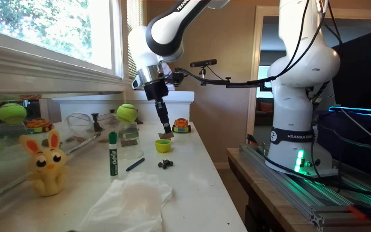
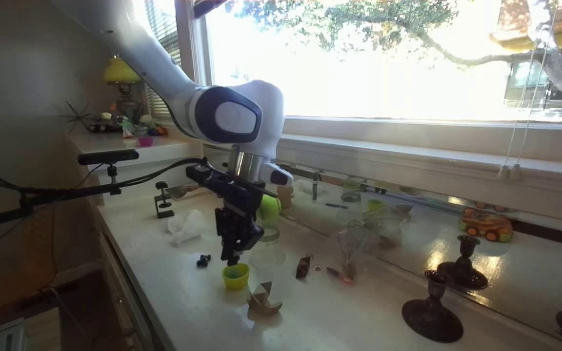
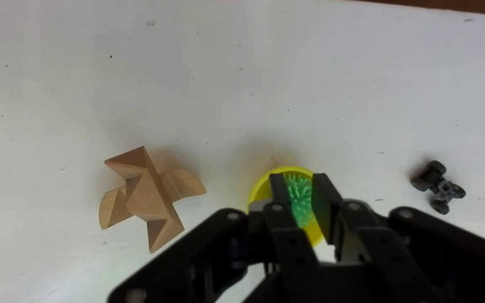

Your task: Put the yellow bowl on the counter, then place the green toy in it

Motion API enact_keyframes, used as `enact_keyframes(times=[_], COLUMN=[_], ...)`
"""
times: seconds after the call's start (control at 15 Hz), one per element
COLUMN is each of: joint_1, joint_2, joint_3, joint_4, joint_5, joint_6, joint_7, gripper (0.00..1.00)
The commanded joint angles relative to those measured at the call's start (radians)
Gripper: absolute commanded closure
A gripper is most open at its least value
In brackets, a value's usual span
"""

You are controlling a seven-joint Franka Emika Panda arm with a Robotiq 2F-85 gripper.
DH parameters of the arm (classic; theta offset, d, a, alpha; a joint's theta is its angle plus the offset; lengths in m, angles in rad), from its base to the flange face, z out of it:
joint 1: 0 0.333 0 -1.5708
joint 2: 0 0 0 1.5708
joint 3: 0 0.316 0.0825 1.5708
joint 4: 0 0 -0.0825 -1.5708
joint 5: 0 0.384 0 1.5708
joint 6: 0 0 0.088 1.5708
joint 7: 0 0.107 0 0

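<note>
The yellow bowl (image 1: 163, 146) stands upright on the white counter (image 1: 198, 180). It also shows in an exterior view (image 2: 235, 279) and in the wrist view (image 3: 261, 189). The spiky green toy (image 3: 301, 198) lies inside the bowl; only a bit of it shows over the rim in an exterior view (image 1: 164, 141). My gripper (image 3: 298, 181) points down just above the bowl. Its fingers are apart, with a narrow gap through which the green toy shows. The gripper also shows above the bowl in both exterior views (image 1: 167, 130) (image 2: 232, 259). Part of the bowl is hidden behind the fingers.
A wooden puzzle piece (image 3: 147, 195) and a small black wheeled part (image 3: 438, 185) lie on either side of the bowl. An upturned glass (image 1: 130, 145) bears a tennis ball (image 1: 127, 112). A marker (image 1: 113, 154), a pen (image 1: 135, 164) and a toy car (image 1: 181, 125) are nearby.
</note>
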Motion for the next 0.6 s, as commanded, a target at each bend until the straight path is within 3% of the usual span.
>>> enact_keyframes(times=[0.0,0.2,0.4,0.53], joint_1=[0.0,-0.002,-0.018,-0.044], joint_2=[0.013,0.005,-0.096,-0.18], joint_3=[-0.001,-0.004,-0.032,-0.064], joint_4=[0.028,0.028,-0.015,-0.064], joint_5=[0.012,0.009,-0.076,-0.127], joint_6=[-0.012,-0.01,0.002,0.018], joint_7=[-0.017,-0.01,0.056,0.102], gripper=[0.46,0.24,0.03,0.0])
